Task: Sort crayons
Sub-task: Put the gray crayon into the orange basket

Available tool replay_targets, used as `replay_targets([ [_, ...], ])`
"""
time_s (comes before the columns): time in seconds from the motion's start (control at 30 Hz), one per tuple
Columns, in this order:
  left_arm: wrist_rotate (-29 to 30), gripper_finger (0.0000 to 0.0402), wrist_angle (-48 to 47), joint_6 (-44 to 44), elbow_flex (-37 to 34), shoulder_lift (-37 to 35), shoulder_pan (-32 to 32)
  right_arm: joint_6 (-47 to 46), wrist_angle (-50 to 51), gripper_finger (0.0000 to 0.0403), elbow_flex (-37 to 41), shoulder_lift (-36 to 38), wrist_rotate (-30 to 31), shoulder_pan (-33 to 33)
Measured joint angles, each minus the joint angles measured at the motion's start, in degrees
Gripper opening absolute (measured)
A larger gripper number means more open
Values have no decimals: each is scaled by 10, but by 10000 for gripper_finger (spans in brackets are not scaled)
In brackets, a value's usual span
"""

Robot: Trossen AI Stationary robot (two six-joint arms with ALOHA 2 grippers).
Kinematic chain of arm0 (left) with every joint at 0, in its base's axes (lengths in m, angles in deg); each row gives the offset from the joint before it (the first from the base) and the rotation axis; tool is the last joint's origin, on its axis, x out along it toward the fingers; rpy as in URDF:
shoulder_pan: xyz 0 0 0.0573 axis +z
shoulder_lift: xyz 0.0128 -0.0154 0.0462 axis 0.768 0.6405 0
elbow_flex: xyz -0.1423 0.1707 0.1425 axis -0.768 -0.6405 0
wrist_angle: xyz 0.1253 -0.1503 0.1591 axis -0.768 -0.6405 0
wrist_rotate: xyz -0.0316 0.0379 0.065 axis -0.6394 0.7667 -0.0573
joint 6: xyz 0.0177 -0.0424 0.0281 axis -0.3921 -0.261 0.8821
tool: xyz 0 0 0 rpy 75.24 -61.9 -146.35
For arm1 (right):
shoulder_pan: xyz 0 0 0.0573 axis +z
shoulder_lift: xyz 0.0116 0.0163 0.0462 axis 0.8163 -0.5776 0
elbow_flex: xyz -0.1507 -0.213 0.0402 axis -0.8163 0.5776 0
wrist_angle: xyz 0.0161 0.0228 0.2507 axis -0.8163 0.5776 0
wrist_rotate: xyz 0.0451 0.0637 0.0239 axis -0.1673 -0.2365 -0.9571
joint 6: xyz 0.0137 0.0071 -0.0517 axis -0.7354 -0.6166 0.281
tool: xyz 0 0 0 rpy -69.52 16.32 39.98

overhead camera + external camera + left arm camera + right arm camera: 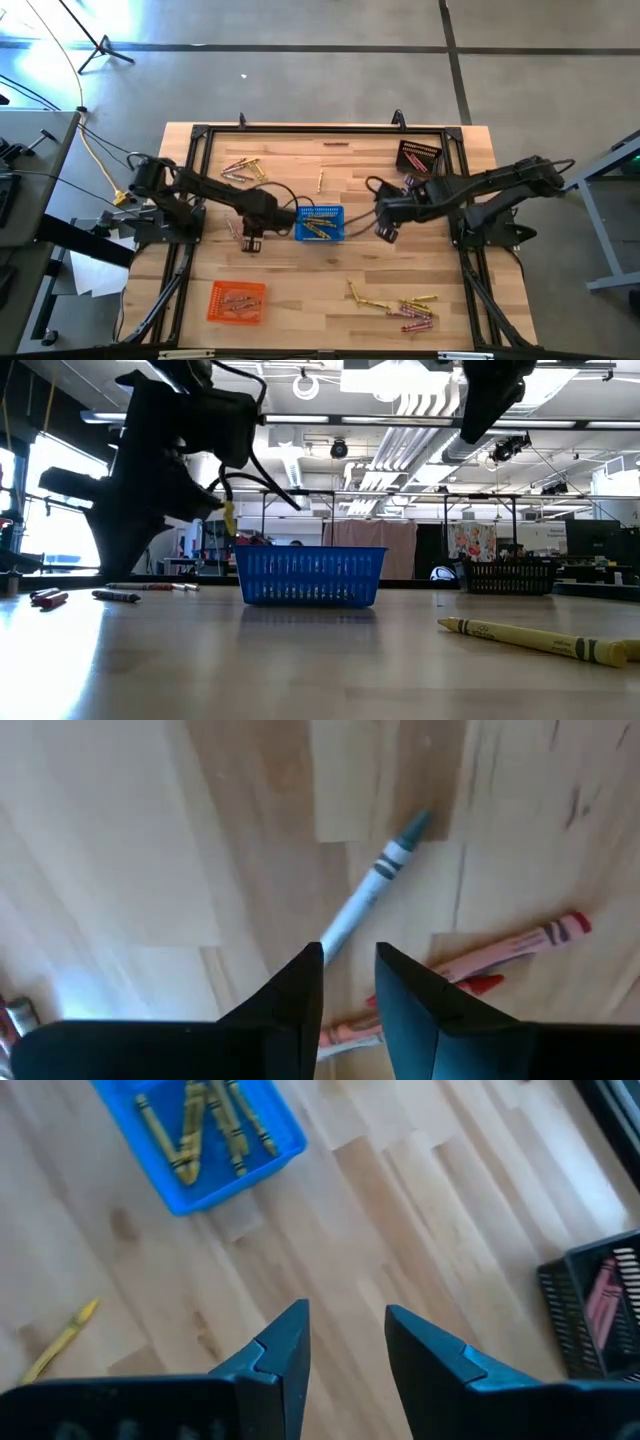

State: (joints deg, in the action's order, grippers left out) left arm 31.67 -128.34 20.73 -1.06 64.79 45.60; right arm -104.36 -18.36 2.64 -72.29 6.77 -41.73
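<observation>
My left gripper (250, 240) (348, 970) is left of the blue basket (320, 223), part open over a light-coloured crayon (375, 885). Pink crayons (510, 948) lie on the table under it. The blue basket holds several yellow crayons (205, 1125). My right gripper (386, 232) (345, 1342) is open and empty over bare wood, right of the blue basket. Loose crayons lie in a heap at the far left (243, 170) and another at the near right (405, 305). One yellow crayon (320, 181) lies alone beyond the blue basket. My left gripper holds nothing between its two fingertips. The light crayon lies beneath the fingertips, with its pointed tip (418, 820) away from them. It lies on the table.
An orange basket (237, 302) with pink crayons stands at the near left. A dark mesh basket (418, 157) stands at the far right. A yellow crayon (540, 640) lies close to the low camera. A black frame (200, 140) borders the table.
</observation>
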Motion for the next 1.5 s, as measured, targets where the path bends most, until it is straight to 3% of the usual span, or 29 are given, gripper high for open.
replay_targets([
  [0.2,-64,78,37,44,-33,-47,33,5,0,116,0,0,-2,-37],
  [0.6,-71,78,95,116,-85,-60,43,-3,-3,116,0,0,-6,-55],
  [1.07,-54,75,148,100,-133,-63,61,-25,-8,116,0,0,-18,-55],
  [1.3,-53,10,154,60,-135,-62,61,-30,-14,116,0,0,-20,-55],
  [1.5,-50,3,140,9,-117,-65,61,-29,-14,116,0,0,-21,-55],
])
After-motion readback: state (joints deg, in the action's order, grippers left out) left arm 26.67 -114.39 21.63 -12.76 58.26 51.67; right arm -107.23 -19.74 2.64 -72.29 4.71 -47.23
